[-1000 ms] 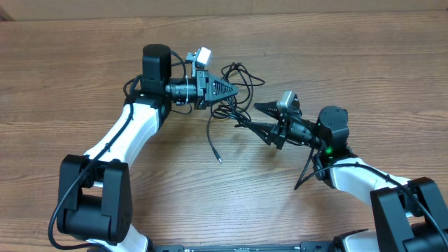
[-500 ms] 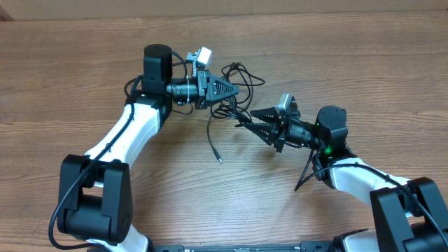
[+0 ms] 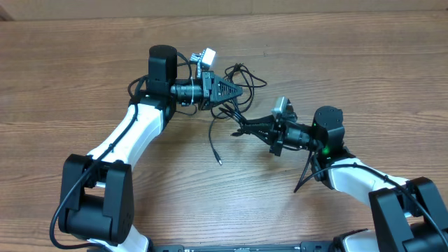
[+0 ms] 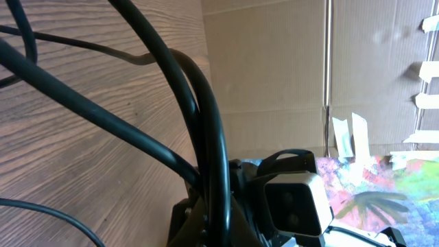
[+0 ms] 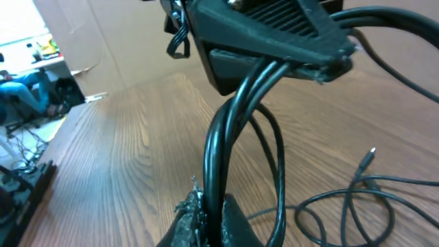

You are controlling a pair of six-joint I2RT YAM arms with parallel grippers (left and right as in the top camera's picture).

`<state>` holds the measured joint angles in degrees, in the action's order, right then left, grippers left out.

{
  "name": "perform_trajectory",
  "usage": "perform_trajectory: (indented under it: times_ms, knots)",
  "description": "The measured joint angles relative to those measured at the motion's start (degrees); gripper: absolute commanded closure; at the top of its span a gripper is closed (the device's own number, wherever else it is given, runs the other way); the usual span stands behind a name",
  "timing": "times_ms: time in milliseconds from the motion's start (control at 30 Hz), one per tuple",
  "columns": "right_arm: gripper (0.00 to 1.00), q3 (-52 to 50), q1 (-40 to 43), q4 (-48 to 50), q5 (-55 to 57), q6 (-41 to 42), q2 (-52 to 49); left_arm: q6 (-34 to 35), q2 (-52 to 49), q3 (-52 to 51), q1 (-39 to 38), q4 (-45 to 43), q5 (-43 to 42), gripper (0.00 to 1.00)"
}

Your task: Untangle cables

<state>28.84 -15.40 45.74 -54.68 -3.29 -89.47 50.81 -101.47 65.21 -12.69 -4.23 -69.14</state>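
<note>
So the cables (image 3: 241,75) are thin, glossy black cords bunched in loose loops on the wooden table (image 3: 364,63), right at the tip of the left gripper (image 3: 239,91), which is clamped down on a few strands. Those strands run tight from it to the right gripper (image 3: 243,129), just toward the robot's side. That one looks pinched on the same cords, though its fingertips are mostly cut off in the wrist view. One loose strand trails away from the left gripper and ends in a small silver plug (image 3: 219,161).

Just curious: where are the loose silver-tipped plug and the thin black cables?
silver-tipped plug (image 3: 220,162), overhead view, its metal tip.
thin black cables (image 5: 216,158), right wrist view, middle of the taut bundle.
</note>
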Motion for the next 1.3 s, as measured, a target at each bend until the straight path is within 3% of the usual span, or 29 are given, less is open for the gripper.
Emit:
perform_trajectory:
  times_ms: [400,767,1100,1300]
  knots:
    - [0.96,0.0,-0.02,0.96,-0.35,0.15,0.0,0.0,0.0,0.0,0.0,-0.02,0.26,0.96]
    - [0.96,-0.02,-0.02,19.32,-5.03,7.5,-0.04,-0.5,0.0,0.0,0.0,5.14,3.76,0.96]
    - [0.96,-0.02,0.0,22.14,-5.33,10.01,-0.04,-1.49,0.0,0.0,-0.11,6.43,4.68,0.96]
    - [0.96,-0.02,-0.02,30.03,-5.53,10.38,-0.04,-1.51,0.0,0.0,-1.62,7.04,6.21,0.96]
